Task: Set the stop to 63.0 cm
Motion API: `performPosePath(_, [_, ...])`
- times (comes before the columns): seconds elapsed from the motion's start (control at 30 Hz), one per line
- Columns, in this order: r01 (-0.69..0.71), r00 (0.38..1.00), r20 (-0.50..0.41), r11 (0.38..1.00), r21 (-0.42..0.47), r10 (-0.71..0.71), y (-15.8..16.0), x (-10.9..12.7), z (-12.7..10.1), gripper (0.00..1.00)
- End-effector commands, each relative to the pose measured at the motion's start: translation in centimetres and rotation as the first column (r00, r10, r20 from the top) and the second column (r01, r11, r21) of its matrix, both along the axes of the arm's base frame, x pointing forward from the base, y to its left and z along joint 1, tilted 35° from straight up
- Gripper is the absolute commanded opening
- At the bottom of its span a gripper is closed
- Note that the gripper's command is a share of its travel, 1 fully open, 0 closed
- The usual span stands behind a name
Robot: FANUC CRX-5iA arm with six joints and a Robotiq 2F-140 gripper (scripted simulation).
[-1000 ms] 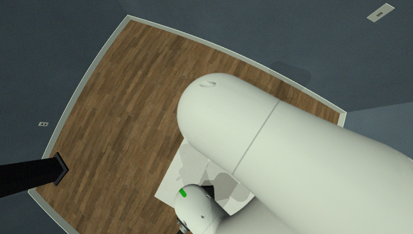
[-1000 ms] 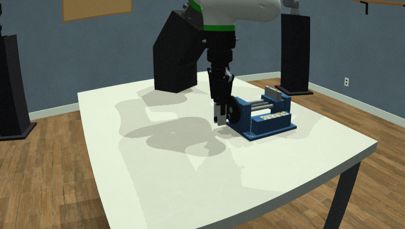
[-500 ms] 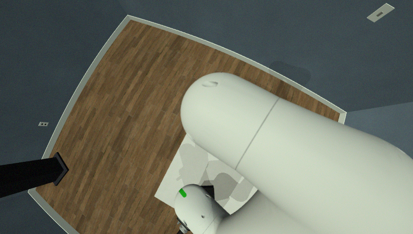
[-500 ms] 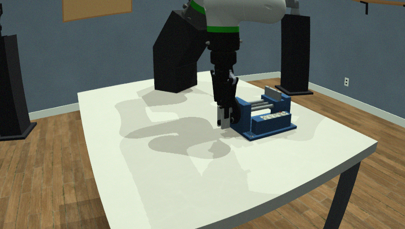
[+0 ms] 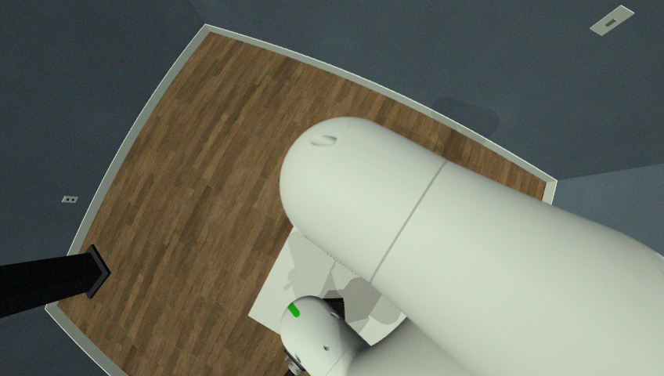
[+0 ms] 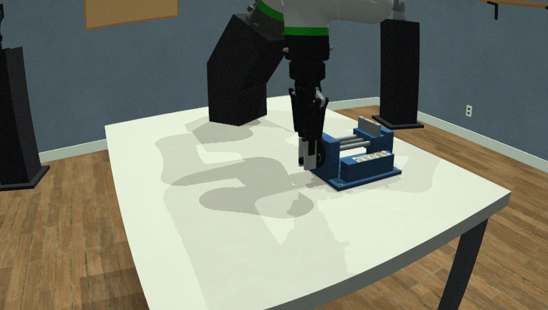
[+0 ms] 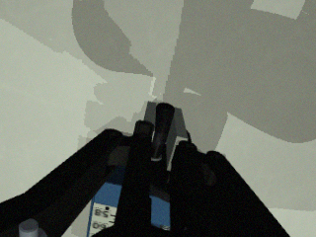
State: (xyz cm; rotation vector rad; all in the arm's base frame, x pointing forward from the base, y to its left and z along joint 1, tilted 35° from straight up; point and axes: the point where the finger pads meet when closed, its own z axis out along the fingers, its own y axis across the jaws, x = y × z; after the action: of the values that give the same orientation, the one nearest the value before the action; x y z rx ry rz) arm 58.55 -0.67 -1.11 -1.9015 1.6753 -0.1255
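A blue stop fixture stands on the white table, right of its middle. It has two grey rods, a white scale strip on top and a grey stop plate at its far end. The black handwheel sits on its near left end, mostly hidden by my fingers. My gripper reaches down from above and is shut on the handwheel's dark handle. In the overhead view the white arm hides the fixture and the gripper.
The black robot base stands at the table's back. Black pillars stand on the wood floor at the right and at the left. The table's front edge is far from the fixture.
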Motion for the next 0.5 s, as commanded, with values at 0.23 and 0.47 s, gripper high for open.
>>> performPosePath(0.23, [0.0, 1.0, -0.001, 1.0, 0.0, 0.0, -0.7, -0.8, 1.6, 0.04])
performPosePath(0.47, [0.0, 1.0, -0.001, 1.0, 0.0, 0.0, -1.1, -1.7, 2.2, 0.04])
